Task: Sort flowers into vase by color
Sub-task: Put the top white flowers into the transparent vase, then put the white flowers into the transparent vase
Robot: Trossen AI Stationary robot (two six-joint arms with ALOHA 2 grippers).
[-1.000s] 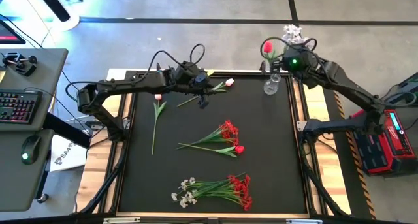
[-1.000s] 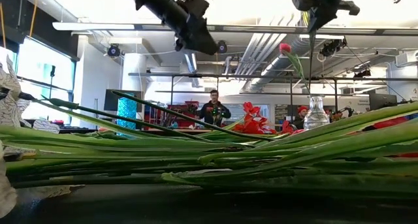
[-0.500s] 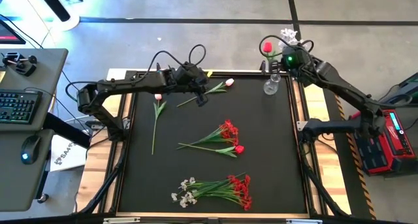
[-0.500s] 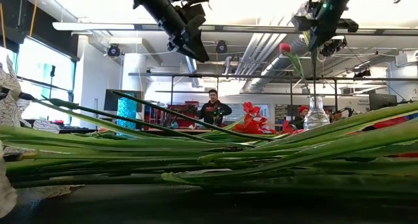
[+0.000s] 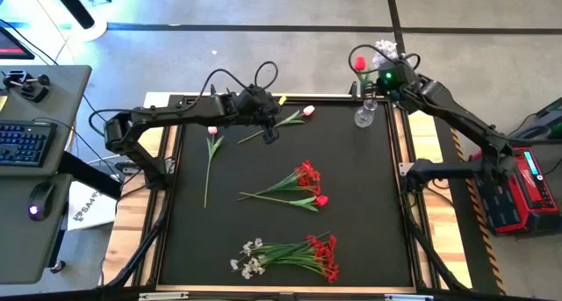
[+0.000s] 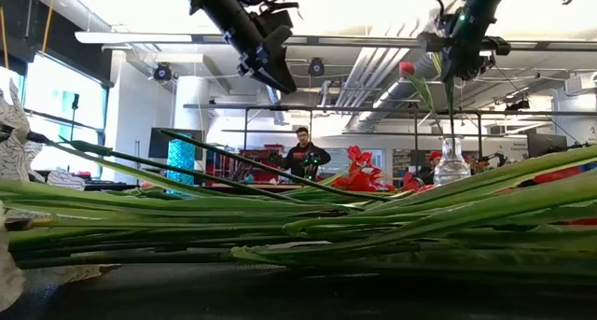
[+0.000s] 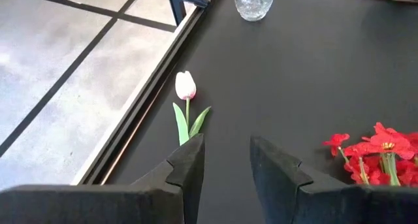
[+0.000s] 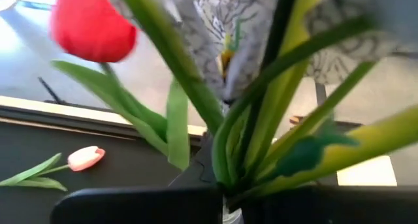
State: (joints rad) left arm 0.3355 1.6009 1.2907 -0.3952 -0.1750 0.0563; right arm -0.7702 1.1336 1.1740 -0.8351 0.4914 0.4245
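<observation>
High view, stem in hand: white spray (image 5: 386, 48) hangs upright over the glass vase (image 5: 365, 115) at the table's (image 5: 351, 213) far right corner, stem end at the neck; a red tulip (image 5: 359, 63) already stands there.
Right end effector (image 5: 392, 73): directly above the vase, clenched on the spray's stem, long axis vertical.
Left end effector (image 5: 272, 132): partly parted, empty, over the board inside the far edge.
Nearest loose flower: pink-white tulip (image 7: 185, 85) lies ahead of the left fingers, stem pointing back toward them.

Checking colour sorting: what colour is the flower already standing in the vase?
Red bloom in the glass vase; clearest in the high view.
</observation>
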